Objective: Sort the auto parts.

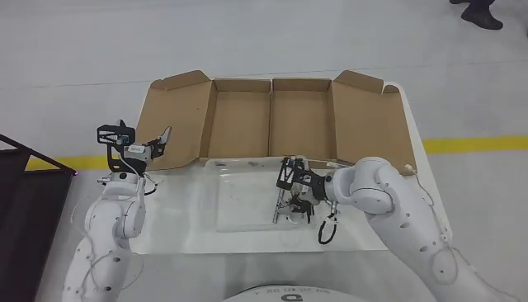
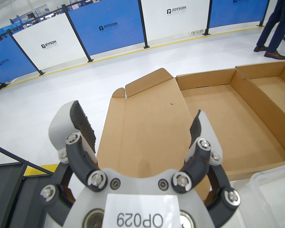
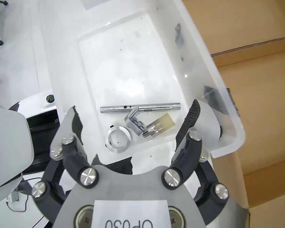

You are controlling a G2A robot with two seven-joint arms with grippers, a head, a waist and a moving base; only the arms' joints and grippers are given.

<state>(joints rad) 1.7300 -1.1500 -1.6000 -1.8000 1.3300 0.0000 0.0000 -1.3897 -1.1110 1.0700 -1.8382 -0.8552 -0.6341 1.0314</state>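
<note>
Currently right gripper [image 3: 134,112] hangs wide open and empty over the clear bin [image 3: 199,55], above 3 parts at its right near end: metal rod [image 3: 156,106], ring [image 3: 118,140], bracket [image 3: 135,125]. Left gripper [image 2: 137,110], wide open, empty, hovers by the left flap of the cardboard box [image 2: 228,110].

Open from above: bin [image 3: 197,48], floor bare across the middle. Crowded toward one corner, close under the wall: rod [image 3: 140,107], bracket [image 3: 137,124] against it, ring [image 3: 118,139] just beside. On the far side, open-topped box [image 1: 239,129], split by an upright divider [image 1: 271,120].
</note>
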